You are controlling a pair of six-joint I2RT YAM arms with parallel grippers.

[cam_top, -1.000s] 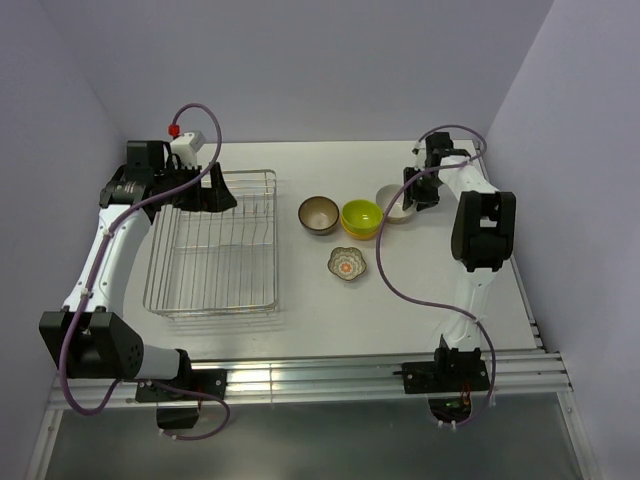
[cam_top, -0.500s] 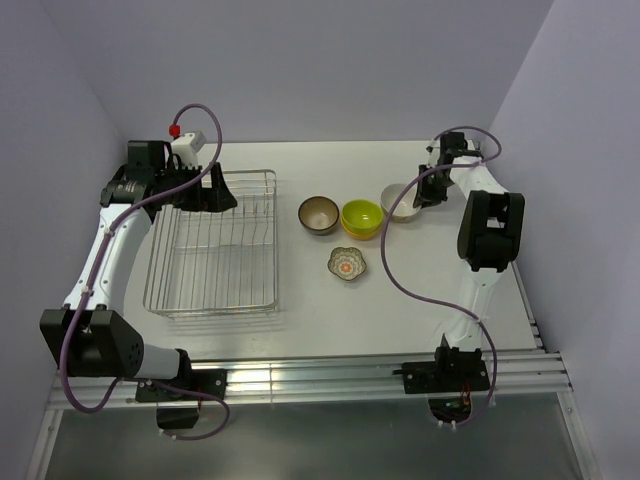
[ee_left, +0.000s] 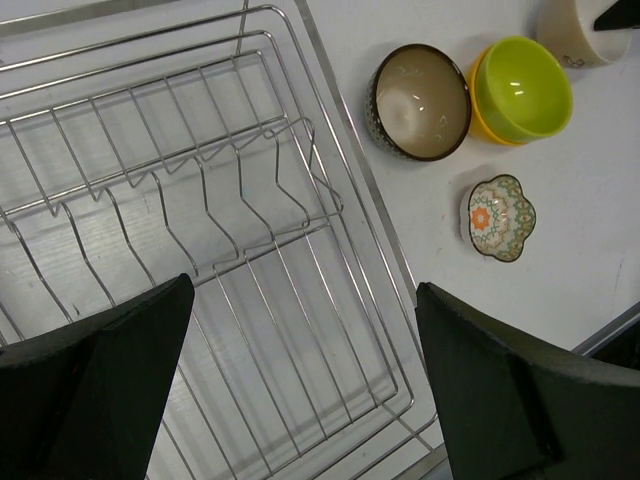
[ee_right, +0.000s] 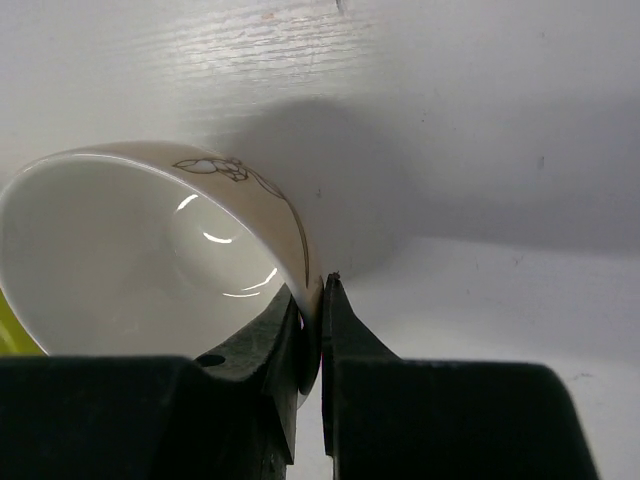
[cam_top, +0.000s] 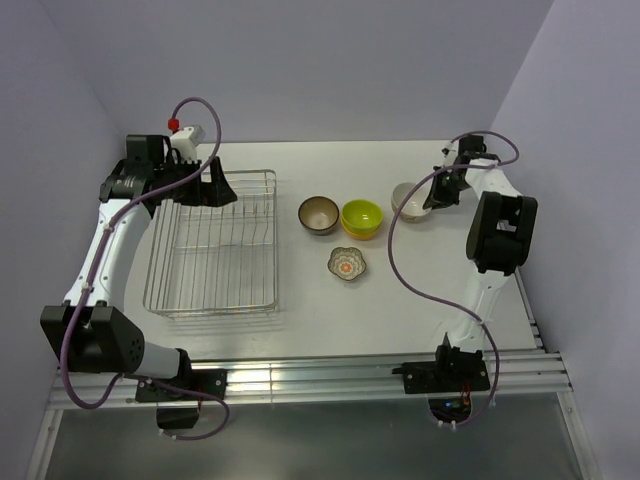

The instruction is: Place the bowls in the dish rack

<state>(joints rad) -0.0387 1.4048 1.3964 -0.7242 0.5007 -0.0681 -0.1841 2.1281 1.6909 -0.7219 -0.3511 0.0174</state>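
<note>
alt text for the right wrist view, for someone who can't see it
The right gripper pinches the rim of a white bowl, one finger inside and one outside. The bowl's glossy inside faces the camera, with a white table behind it. A sliver of the lime-green bowl shows at the far left edge.

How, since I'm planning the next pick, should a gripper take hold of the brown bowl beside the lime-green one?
Pinch the rim from above, one finger inside and one outside. The brown bowl sits upright, mouth up, and is probably too wide to span. Take the rim on its dish rack side, since the lime-green bowl crowds the opposite side.
</note>
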